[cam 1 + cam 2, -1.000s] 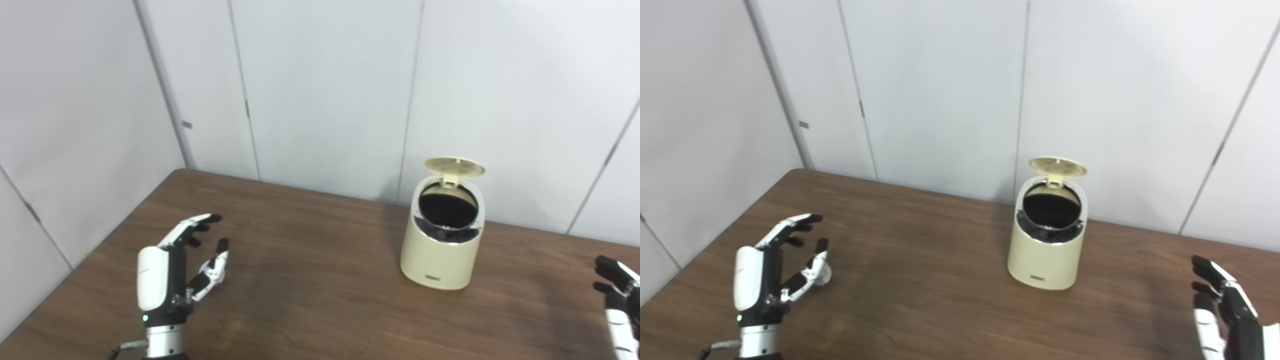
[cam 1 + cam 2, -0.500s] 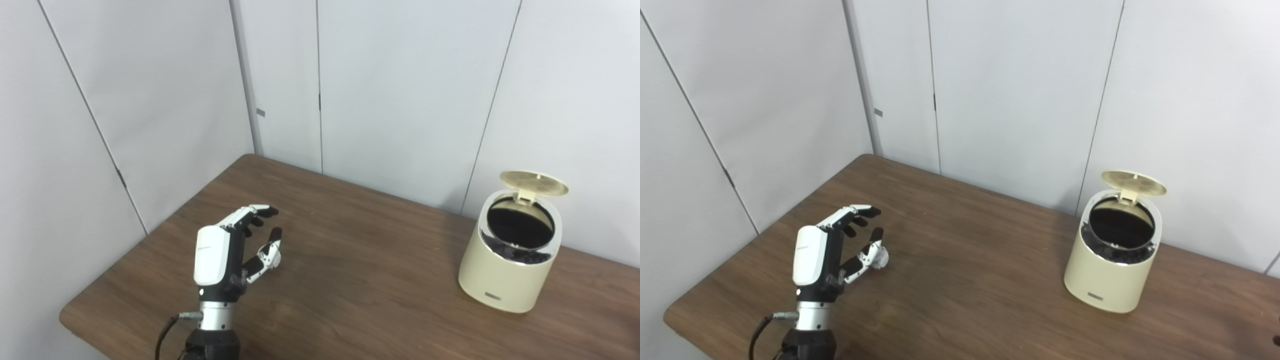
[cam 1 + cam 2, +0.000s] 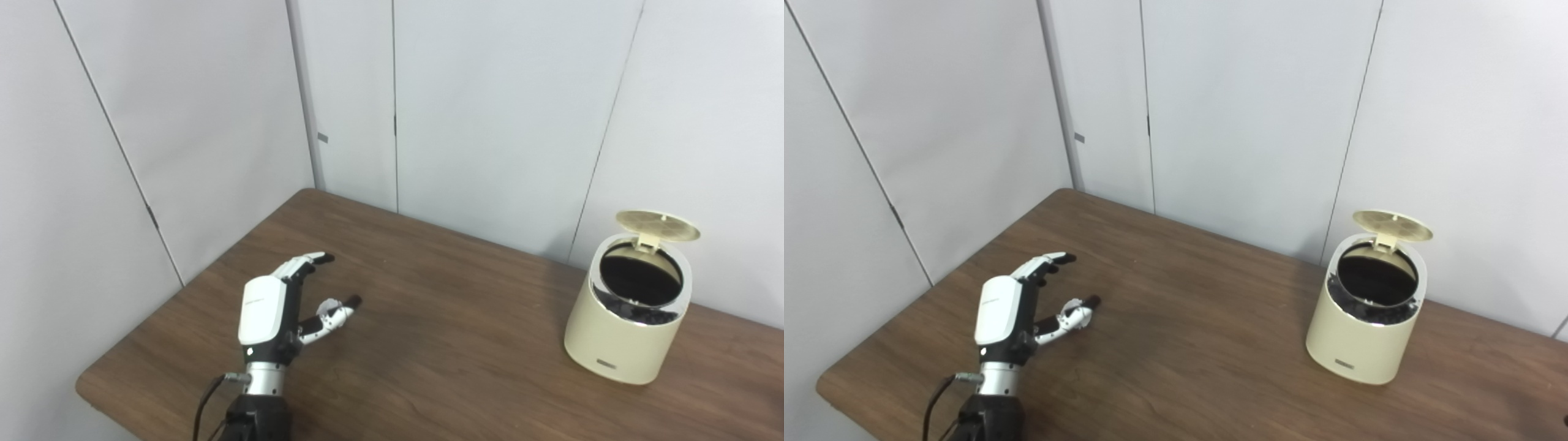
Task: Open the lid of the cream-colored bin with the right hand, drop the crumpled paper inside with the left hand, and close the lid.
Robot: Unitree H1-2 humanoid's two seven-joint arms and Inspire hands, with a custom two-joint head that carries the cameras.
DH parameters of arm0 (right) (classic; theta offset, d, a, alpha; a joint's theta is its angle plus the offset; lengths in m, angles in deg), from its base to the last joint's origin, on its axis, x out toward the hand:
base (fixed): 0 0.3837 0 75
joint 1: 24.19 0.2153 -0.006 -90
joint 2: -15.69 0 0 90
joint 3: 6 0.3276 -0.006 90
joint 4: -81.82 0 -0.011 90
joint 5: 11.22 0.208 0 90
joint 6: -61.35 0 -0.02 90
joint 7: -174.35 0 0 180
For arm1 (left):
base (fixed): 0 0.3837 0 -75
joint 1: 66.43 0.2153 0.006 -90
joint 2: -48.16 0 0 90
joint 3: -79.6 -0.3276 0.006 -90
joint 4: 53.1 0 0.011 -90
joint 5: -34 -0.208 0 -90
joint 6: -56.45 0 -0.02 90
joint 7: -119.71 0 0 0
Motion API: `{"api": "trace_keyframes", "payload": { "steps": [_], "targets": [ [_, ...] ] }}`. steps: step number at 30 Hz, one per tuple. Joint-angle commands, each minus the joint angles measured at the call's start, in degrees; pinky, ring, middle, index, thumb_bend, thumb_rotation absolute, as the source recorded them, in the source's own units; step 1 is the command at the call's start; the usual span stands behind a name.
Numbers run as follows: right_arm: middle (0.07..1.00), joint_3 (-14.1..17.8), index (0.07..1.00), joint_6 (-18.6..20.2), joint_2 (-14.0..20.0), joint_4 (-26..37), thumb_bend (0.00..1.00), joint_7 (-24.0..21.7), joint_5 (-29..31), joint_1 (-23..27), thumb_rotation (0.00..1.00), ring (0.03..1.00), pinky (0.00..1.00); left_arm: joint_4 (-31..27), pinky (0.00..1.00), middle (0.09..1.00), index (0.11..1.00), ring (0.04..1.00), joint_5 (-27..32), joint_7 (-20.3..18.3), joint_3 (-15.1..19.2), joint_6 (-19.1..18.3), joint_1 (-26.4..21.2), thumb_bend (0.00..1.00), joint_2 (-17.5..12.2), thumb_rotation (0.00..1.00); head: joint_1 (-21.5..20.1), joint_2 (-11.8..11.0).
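Left hand beside paper scrap; bin open at right.

Left hand hovered low over the left part of the brown counter, fingers spread apart and stretched forward, thumb angled out, clasping nothing. A small white crumpled paper lay on the counter right at the thumb; contact could not be told. Well apart to the right, near the wall panels, stood the cream-colored bin, upright, its lid tipped up and back, dark interior showing. Right hand out of view.
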Motion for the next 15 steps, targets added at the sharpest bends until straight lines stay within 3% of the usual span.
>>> {"api": "trace_keyframes", "payload": {
  "steps": [1,11,15],
  "targets": [
    [0.762,0.9,0.739,-2.2,1.9,-3.7,0.49,-0.1,-1.5,-2.6,0.96,0.749,0.61,-0.8,0.6,0.762,0.771,0.706,-1.4,-0.2,-0.4,-1.5,-1.6,0.99,-2.2,0.58,0.0,0.0],
    [0.762,0.9,0.744,-2.2,1.7,-3.6,0.52,-0.3,-1.4,-2.7,0.97,0.748,0.61,1.8,0.66,0.836,0.84,0.785,2.2,-5.9,-3.2,-4.9,-2.7,1.0,-5.1,0.53,-0.4,0.0],
    [0.753,1.0,0.74,-2.2,1.6,-3.6,0.53,-0.4,-1.3,-2.7,0.96,0.735,0.6,1.9,0.69,0.853,0.863,0.806,2.0,-7.3,-4.4,-5.8,-2.9,1.0,-5.6,0.56,-0.4,0.1]
  ]
}}
